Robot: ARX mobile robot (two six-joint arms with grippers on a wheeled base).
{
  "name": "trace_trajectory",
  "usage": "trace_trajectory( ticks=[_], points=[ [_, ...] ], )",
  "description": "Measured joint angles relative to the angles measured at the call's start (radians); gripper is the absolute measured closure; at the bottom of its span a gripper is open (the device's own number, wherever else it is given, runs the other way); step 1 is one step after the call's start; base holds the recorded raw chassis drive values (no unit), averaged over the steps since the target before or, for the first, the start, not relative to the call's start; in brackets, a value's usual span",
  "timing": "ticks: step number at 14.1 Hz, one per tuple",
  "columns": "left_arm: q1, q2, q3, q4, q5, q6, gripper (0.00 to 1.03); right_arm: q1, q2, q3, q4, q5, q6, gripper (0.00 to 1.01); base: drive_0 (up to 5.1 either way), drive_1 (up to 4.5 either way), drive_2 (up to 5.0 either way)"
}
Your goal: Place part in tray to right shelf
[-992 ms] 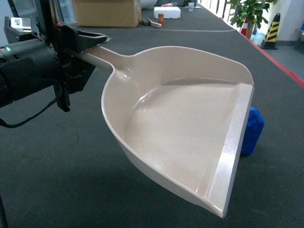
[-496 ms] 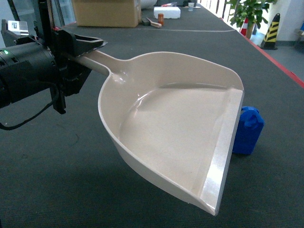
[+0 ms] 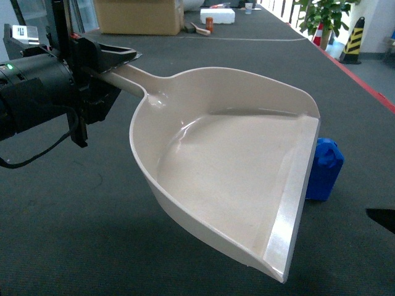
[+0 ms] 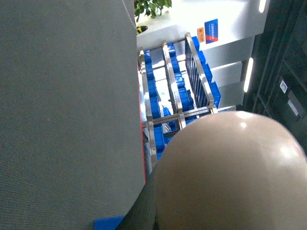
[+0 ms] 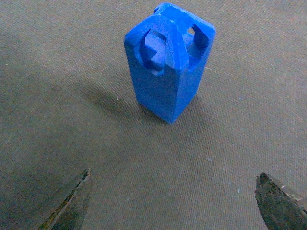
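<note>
Right wrist view shows the part [image 5: 168,60] standing upright on the grey carpet [image 5: 72,57], straight ahead of the right gripper [image 5: 172,206], whose fingertips are spread wide and empty with the block centred between their lines. Its long axis is vertical, loop handle on top. Seen from the head camera, it sits just beyond the right edge of the tray [image 3: 234,166], which the left gripper [image 3: 102,65] holds by the handle, so the right arm is plainly nearer
</note>
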Motion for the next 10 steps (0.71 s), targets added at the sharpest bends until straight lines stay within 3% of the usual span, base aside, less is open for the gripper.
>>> trace_trajectory(
  ticks=[3,5,8,9,10],
  points=[
    [0.0,0.0,0.0,0.0,-0.001,0.0,0.86,0.073,0.163,0.137,0.039,0.075,0.014,0.03,0.0,0.0,0.0],
    [0.0,0.0,0.0,0.0,0.0,0.0,0.86,0.142,0.294,0.259,0.052,0.097,0.081,0.03,0.0,0.0,0.0],
    [0.002,0.0,0.0,0.0,-0.005,0.007,0.87,0.224,0.417,0.397,0.09,0.233,0.148,0.03,0.0,0.0,0.0],
    [0.002,0.0,0.0,-0.001,-0.006,0.007,0.88,0.241,0.44,0.417,0.118,0.286,0.164,0.08,0.0,0.0,0.0],
    [0.001,0.0,0.0,-0.001,-0.005,0.008,0.89,0.251,0.449,0.419,0.133,0.327,0.186,0.19,0.0,0.0,0.0]
  ],
)
